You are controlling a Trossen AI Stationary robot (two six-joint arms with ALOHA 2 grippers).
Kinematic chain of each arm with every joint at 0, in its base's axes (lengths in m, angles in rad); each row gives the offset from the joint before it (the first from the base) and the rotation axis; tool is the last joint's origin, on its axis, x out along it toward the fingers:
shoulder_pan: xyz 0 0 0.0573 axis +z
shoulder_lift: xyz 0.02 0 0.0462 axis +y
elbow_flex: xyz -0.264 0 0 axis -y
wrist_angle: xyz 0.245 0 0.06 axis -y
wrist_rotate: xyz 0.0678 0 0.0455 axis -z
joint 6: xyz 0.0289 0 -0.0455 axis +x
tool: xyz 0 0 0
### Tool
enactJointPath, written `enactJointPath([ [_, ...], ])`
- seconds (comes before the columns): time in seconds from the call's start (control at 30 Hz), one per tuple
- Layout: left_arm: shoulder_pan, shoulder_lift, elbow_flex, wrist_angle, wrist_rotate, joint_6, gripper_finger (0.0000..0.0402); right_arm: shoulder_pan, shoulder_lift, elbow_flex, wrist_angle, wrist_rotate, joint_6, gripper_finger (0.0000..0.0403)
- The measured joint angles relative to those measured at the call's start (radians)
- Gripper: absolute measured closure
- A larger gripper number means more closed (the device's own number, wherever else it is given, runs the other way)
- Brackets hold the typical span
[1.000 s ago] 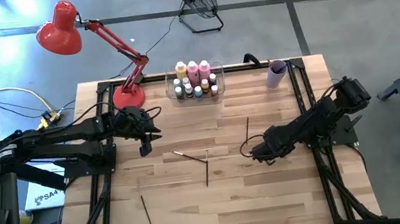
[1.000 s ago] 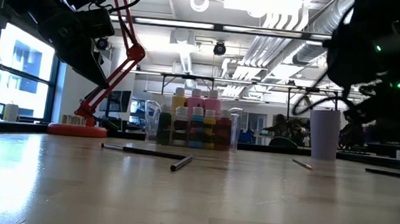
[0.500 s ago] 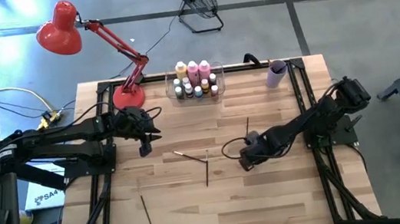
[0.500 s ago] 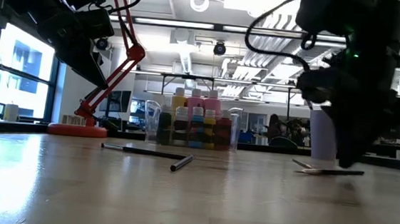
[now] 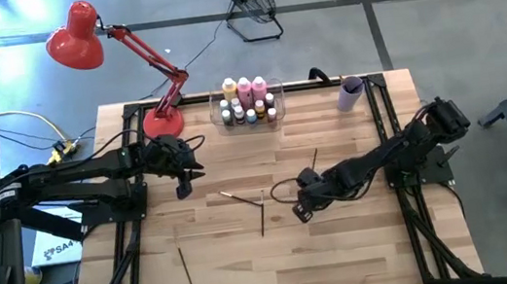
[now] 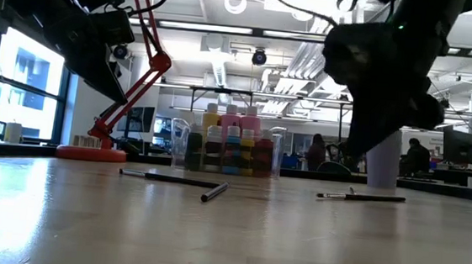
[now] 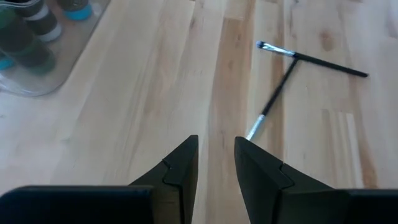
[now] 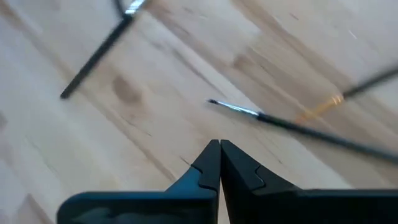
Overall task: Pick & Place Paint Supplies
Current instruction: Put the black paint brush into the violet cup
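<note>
At the upper middle of the high view, the clear plastic rectangular bin (image 5: 249, 105) holds tall pink and yellow-orange paint bottles (image 5: 245, 88) and tiny white-capped bottles (image 5: 238, 116), while the lilac cup (image 5: 351, 93) stands to its right. Thin dark-and-wood paintbrushes (image 5: 262, 217) lie scattered on the wooden desk (image 5: 347, 257). The right hand (image 5: 299, 213), fingers together and empty, hovers centre-frame; the left hand (image 5: 184, 186), fingers slightly apart, holds nothing.

An overhead camera looks straight down on the whole table (image 5: 347, 257), while a low one sits at its surface, facing level toward the room beyond. Each wrist camera peers close at the planks; the left wrist and overhead views share the crossed paintbrushes (image 7: 292, 68), which sit at the table's centre.
</note>
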Motion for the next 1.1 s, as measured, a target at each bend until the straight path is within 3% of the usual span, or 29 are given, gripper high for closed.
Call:
enactJointPath([
  [0.13, 0.0, 0.0, 0.0, 0.0, 0.054, -0.025, 0.03, 0.037, 0.0, -0.001, 0.051, 0.1, -0.148, 0.0401],
  [0.4, 0.0, 0.0, 0.0, 0.002, 0.095, -0.114, 0.03, 0.11, 0.0, -0.001, 0.185, 0.41, -0.451, 0.0401],
  [0.6, 0.0, 0.0, 0.0, 0.011, 0.094, -0.151, 0.03, 0.135, 0.0, -0.002, 0.24, 0.642, -0.452, 0.0401],
  [1.1, 0.0, 0.0, 0.0, 0.069, -0.048, -0.126, 0.03, 0.09, 0.0, -0.002, 0.295, 0.592, -0.511, 0.0401],
])
